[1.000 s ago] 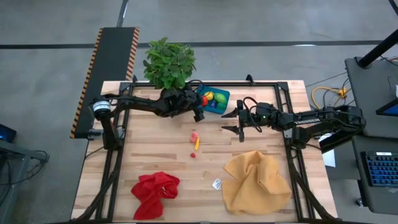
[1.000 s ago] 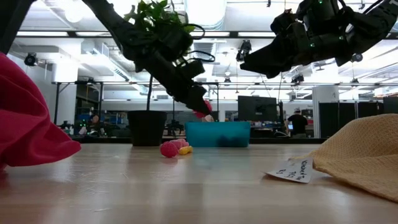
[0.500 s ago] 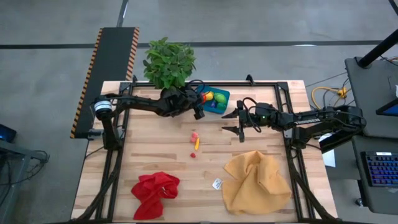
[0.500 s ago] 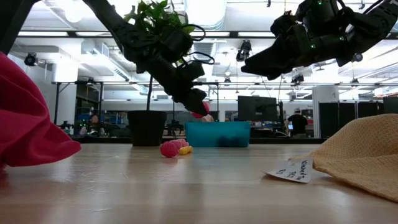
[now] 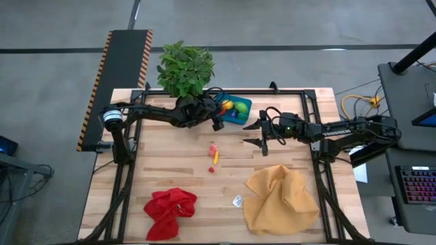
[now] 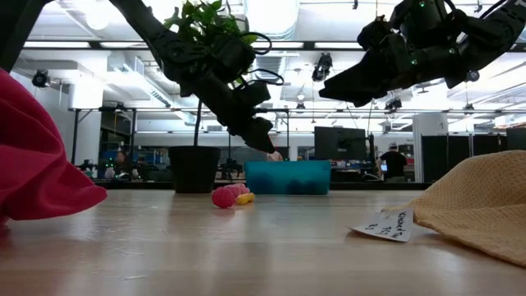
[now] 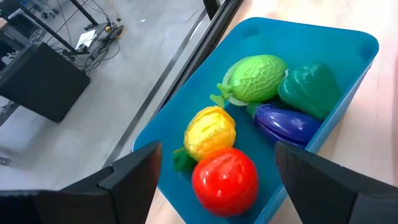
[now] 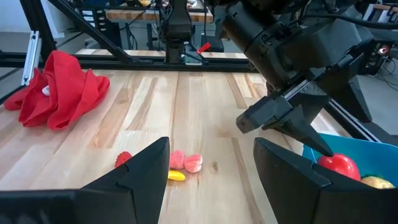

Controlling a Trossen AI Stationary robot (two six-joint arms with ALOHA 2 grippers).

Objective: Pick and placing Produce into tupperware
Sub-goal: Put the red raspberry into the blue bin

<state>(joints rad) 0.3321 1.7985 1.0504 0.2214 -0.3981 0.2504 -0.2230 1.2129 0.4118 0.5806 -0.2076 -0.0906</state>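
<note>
I see the teal tupperware (image 7: pixel 348 56) directly under my left hand (image 5: pixel 219 117), fingers spread above it. Inside lie a red tomato (image 7: pixel 225 181), a yellow fruit (image 7: pixel 210 132), a green lettuce (image 7: pixel 256 78), a green pepper (image 7: pixel 311 90) and a purple eggplant (image 7: pixel 287 124). Three small pieces (image 5: pixel 214 156), pink, yellow and red, lie on the counter (image 5: pixel 286 216).

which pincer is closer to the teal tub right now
Left. The left pincer hangs open over the teal tub's near edge; the right pincer hovers apart, beside it over bare table.
</note>
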